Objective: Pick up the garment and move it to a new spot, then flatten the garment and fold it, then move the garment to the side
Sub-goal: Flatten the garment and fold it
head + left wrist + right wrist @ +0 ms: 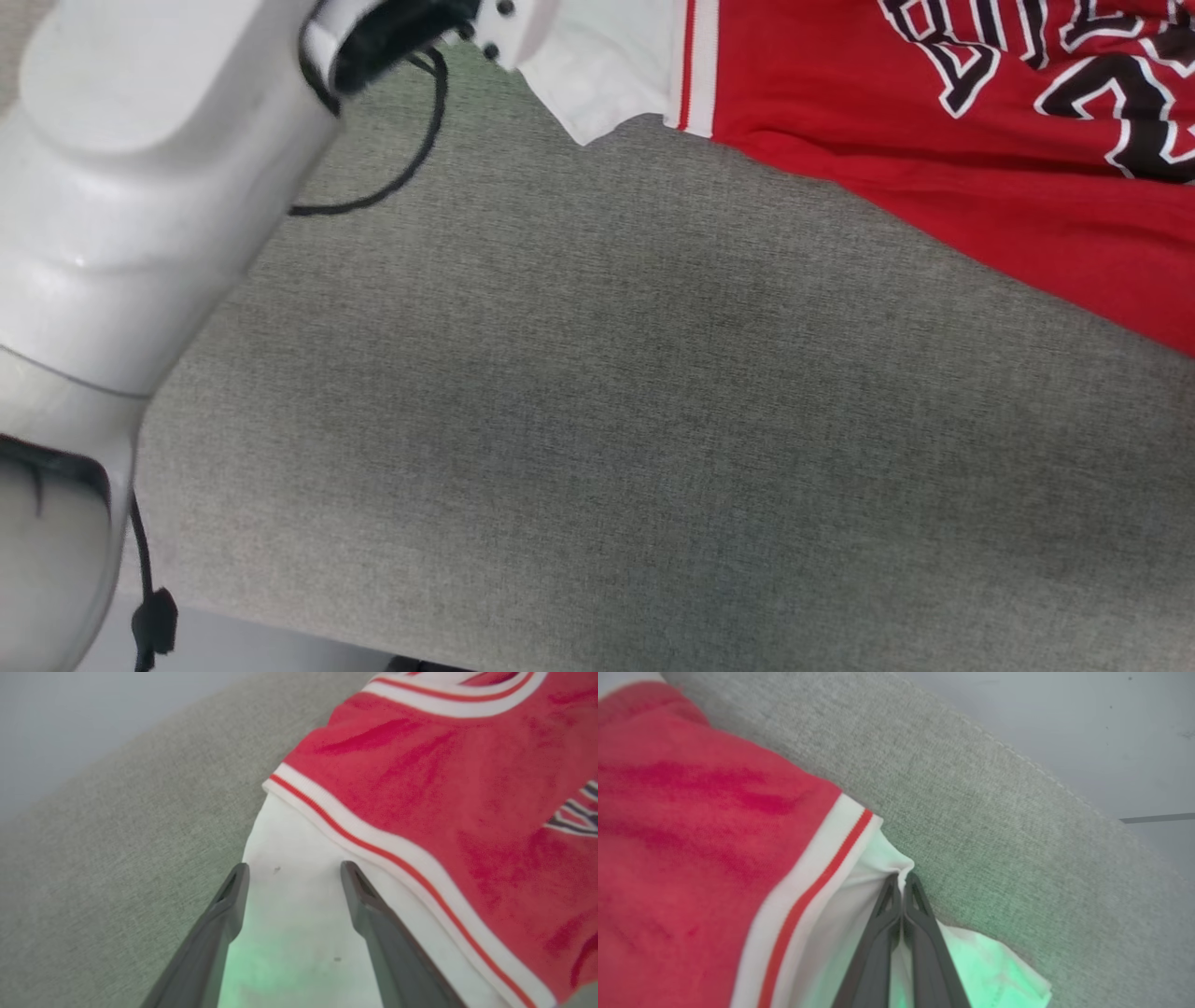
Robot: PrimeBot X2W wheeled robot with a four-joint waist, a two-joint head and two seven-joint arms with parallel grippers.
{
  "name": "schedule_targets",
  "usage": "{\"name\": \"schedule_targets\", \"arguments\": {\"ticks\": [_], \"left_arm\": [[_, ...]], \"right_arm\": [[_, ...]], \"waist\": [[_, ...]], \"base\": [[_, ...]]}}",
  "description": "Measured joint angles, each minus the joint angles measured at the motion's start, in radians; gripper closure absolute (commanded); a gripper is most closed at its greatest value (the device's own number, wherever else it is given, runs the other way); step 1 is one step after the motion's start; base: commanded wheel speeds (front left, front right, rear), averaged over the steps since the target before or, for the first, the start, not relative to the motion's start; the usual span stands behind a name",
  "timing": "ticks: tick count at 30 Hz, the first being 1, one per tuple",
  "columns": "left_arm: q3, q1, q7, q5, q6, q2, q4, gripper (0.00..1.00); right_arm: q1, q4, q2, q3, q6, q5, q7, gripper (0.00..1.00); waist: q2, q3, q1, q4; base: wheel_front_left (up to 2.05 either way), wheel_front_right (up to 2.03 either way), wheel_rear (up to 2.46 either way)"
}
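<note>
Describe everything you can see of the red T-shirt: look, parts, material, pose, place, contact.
The T-shirt is soft red knit with white sleeves, white-and-red striped trim and black lettering outlined white. It lies spread, lightly creased, on a grey woven surface. The right pincer is shut on a pinched fold of white sleeve; the open left pincer frames a white sleeve, contact unclear.

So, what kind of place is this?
Probably an indoor robot test room: a grey fabric-covered surface, a red jersey T-shirt laid on it, and a plain pale floor beyond its edge.
</note>
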Motion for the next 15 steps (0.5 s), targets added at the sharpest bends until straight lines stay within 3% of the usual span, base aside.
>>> {"name": "schedule_targets", "arguments": {"ticks": [4,11,14,15], "left_arm": [[-0.077,-0.056,0.059,-0.045,0.000,0.006,0.086,0.00],[-0.122,-0.086,0.122,-0.176,0.000,-0.003,0.156,0.01],[-0.137,-0.086,0.113,-0.222,0.001,-0.003,0.160,0.85],[-0.137,-0.086,0.113,-0.222,0.001,-0.003,0.160,1.00]], "right_arm": [[-0.016,0.011,0.012,0.032,0.000,0.008,-0.014,1.00],[-0.033,0.037,0.025,0.078,-0.001,0.040,-0.039,1.00],[-0.037,0.049,0.029,0.090,-0.002,0.059,-0.053,1.00],[-0.037,0.049,0.029,0.090,-0.002,0.059,-0.053,1.00]], "waist": [[0.0000,0.003,0.0000,-0.014],[0.0000,0.000,0.0000,-0.024],[0.0000,-0.003,0.0000,-0.028],[0.0000,-0.003,0.0000,-0.028]], "base": [[0.00,0.00,0.00],[0.00,0.00,0.00],[0.00,0.00,0.00],[0.00,0.00,0.00]]}}
